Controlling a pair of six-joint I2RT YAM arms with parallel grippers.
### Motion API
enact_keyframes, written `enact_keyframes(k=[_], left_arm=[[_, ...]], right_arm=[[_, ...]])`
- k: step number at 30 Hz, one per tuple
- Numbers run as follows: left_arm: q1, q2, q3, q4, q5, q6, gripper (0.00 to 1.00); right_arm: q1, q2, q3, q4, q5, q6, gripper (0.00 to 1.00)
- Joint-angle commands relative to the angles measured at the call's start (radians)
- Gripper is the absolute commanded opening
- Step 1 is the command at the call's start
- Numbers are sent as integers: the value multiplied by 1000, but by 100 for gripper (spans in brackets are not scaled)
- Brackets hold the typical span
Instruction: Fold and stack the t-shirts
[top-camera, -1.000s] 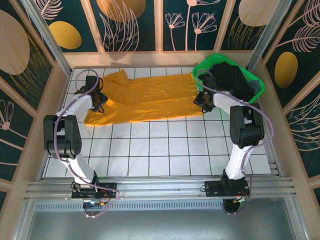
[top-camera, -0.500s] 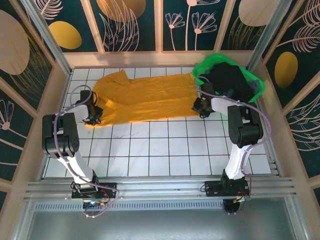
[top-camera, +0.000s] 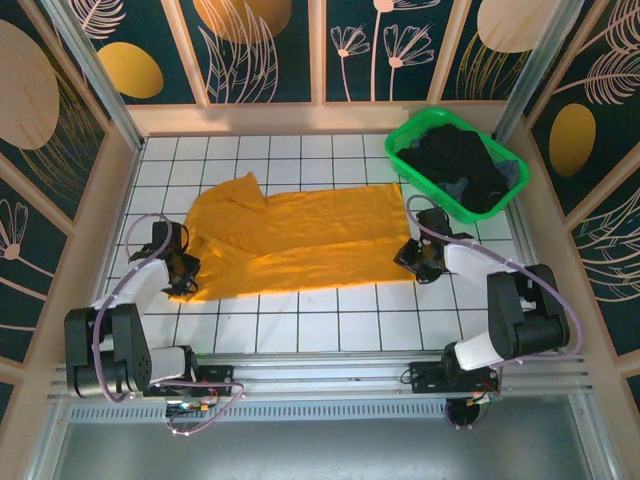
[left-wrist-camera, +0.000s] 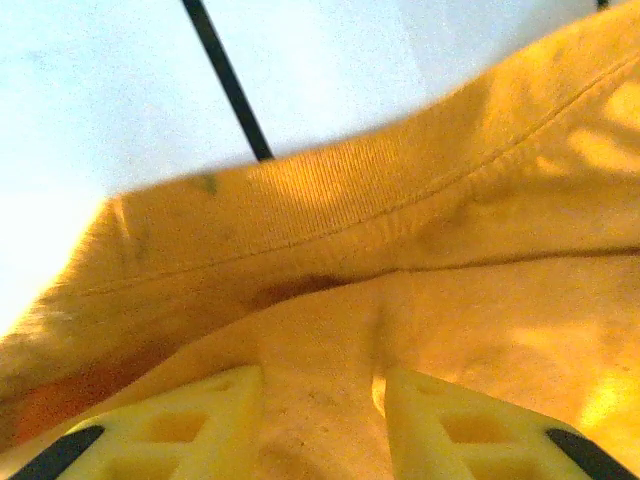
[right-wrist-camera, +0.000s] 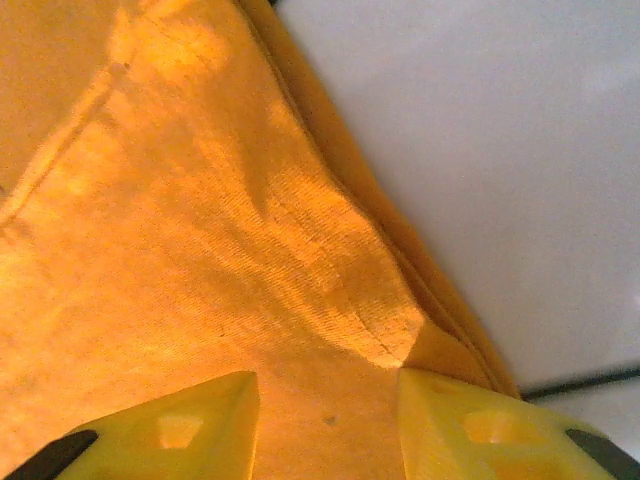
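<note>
Top external: orange t-shirt (top-camera: 300, 240) stretched crosswise between left gripper (top-camera: 186, 284) and right gripper (top-camera: 409, 254); fingers half-spread astride cloth, possibly pinching, cannot tell.

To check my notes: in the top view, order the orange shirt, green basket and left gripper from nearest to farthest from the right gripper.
1. Orange shirt: its right edge is at the right gripper.
2. Green basket: just behind, far right.
3. Left gripper: at the shirt's left end.

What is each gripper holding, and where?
Orange shirt lies between both grippers' fingers: left gripper at its near-left corner, right gripper near-right. Gripped or not, unclear.
</note>
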Motion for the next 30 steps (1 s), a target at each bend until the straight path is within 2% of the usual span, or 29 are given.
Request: enact_keyframes(k=[1,3,6,8,14,20,30], left_arm=[[-14,-5,154,-108,-52,47,40],[-72,50,282,-131,-59,115,40],[-187,176,434,-127,15,192,40],[-262,264,503,-143,25,211,39],[-375,453,597,-101,20,215,35],[-406,573,648,-129,-52,251,33],[-414,627,630,-87,-47,246,30]], right_arm=[[24,-73,31,-32,-13,-43,46],[61,-69,86,11,-31,-87,48],[141,-33,159,56,-37,-142,48],[188,0,196,95,-65,-167,49],[239,76,255,180,-136,-156,49],[246,95,266,189,-137,-154,49],[246,98,261,226,-180,-142,49]])
